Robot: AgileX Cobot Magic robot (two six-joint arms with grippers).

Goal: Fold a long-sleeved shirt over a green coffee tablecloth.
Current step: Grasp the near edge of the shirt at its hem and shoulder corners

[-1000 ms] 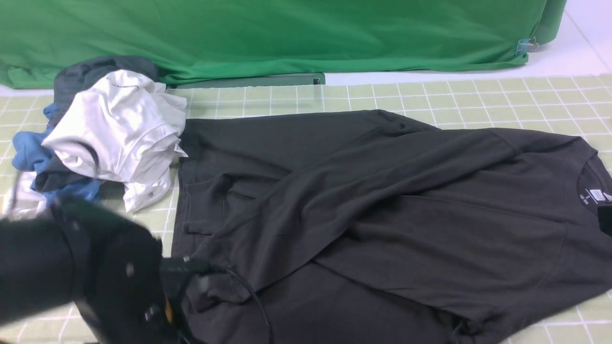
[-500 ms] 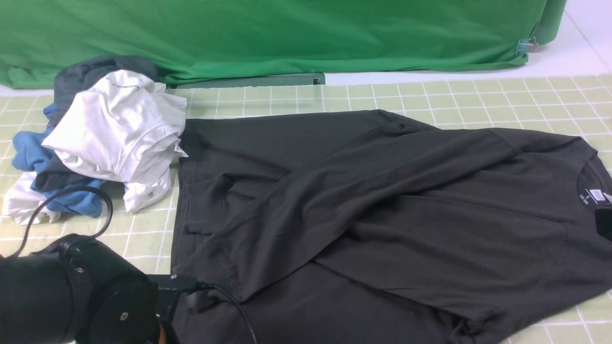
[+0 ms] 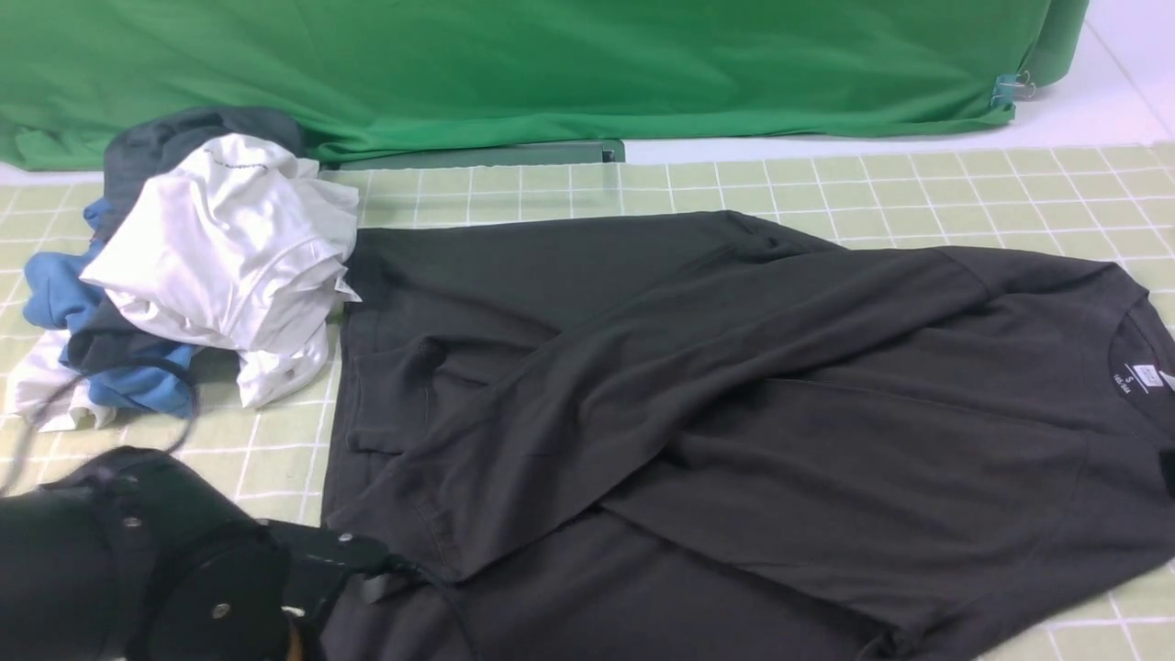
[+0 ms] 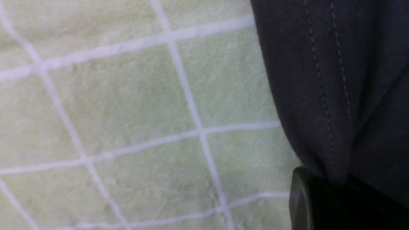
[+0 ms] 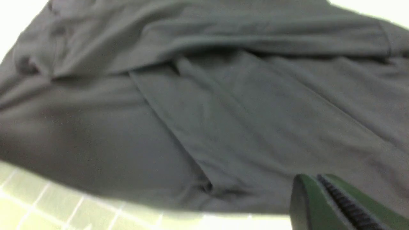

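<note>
A: Black metal fills my near-left corner in the front view: that's my left arm, with the left hand down at the hem of the long-sleeved shirt.

B: Is it gripping?

A: From the left wrist view, yes. A stitched fold of the shirt runs down into the hand and is pinched there, with the green coffee tablecloth right beside it.

B: What's behind the arm?

A: A heap of clothes on the tablecloth: a white garment on top, a blue garment and a dark grey garment under and behind it. The pile touches the shirt's far-left corner.

B: And the shirt itself?

A: Spread flat across the middle and right of the tablecloth, one sleeve folded diagonally over the body, collar and neck label at the right edge. Plain bright green fabric hangs along the back.

B: Your right hand?

A: Only a dark sliver of it shows at the front view's right edge. The right wrist view shows its ribbed fingers pressed together, nothing visibly between them, above the shirt.
</note>
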